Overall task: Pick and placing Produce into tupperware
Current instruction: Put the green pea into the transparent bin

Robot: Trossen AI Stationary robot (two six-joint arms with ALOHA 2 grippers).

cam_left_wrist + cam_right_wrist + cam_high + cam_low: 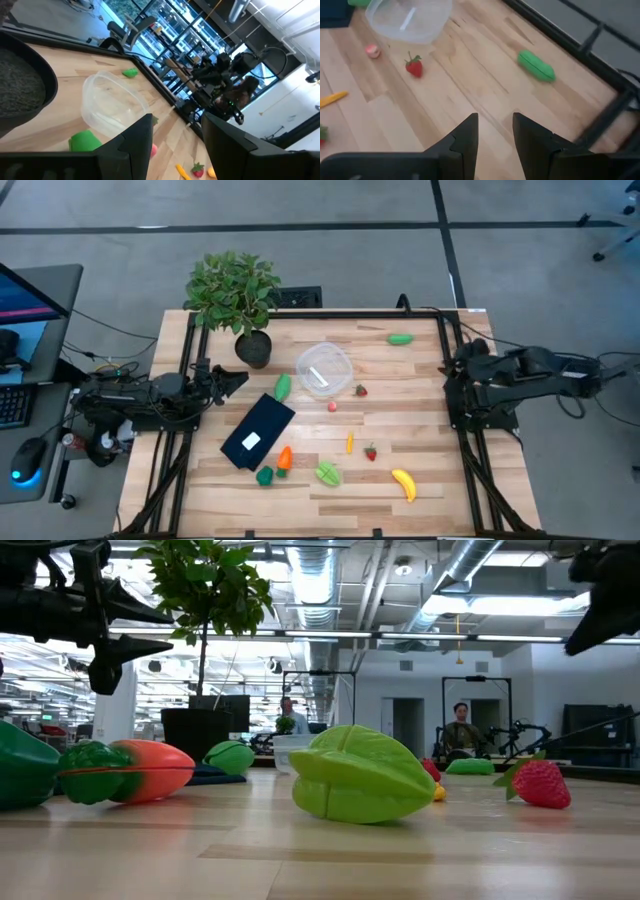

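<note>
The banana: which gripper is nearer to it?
Right. The right gripper is moving at the table's right edge; the banana lies front right. The left gripper is farther, by the plant pot.

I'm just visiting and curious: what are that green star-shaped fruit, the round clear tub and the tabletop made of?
The green star fruit looks like glossy moulded plastic: smooth, with a seam line. The clear tub seems thin plastic, since the wood shows through it. The tabletop looks like light wooden planks, with visible grain and joints.

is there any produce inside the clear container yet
No. In the high view the tupperware holds no produce; the nearest strawberry lies on the table beside it.
</note>
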